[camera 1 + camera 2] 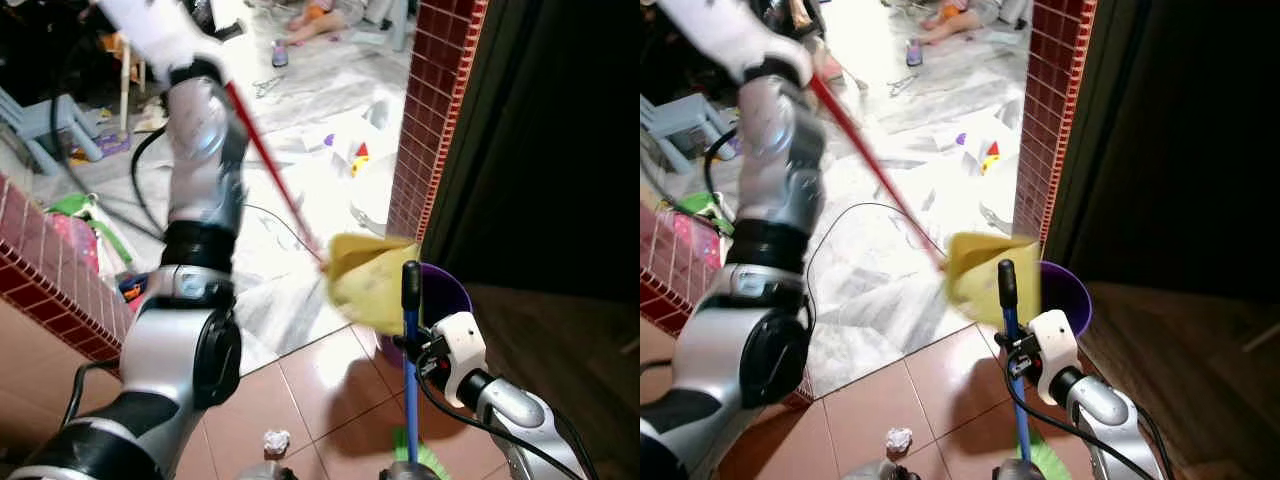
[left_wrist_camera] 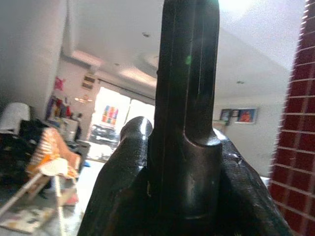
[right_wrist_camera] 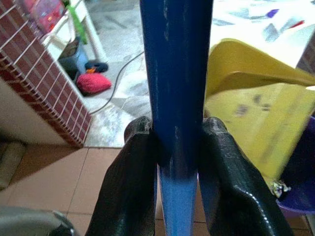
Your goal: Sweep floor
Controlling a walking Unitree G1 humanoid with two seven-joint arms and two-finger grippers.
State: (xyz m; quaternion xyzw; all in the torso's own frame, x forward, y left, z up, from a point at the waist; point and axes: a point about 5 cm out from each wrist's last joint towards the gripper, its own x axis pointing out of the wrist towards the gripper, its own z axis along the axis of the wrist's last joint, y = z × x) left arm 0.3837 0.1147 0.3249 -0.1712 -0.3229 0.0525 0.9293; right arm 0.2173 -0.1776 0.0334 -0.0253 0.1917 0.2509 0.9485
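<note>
The right pincer (image 3: 177, 162) is clamping the blue broom handle (image 3: 176, 73), its fingers pressed against both sides of the shaft, and holding it upright over the brown tiles, with the green broom head (image 1: 425, 458) down near the floor (image 1: 320, 385). The left pincer (image 2: 184, 162) is closed round a dark shaft, apparently the top of the red dustpan handle (image 1: 270, 160), and the left arm is raised high so that the yellow dustpan (image 1: 365, 280) is tilting over the purple bin (image 1: 450, 295) standing just beside the brick pillar (image 1: 425, 110). The robot is probably emptying the pan into the bin. A crumpled paper scrap (image 1: 276, 440) is lying on the tiles near the robot's feet, not yet swept. From here the pan could knock the bin over or spill outside its rim, since the long handle is magnifying any wobble; the upright broom could also slip or twist in the right pincer's narrow grip, and a cable (image 1: 855, 215) is trailing across the marble beyond.
</note>
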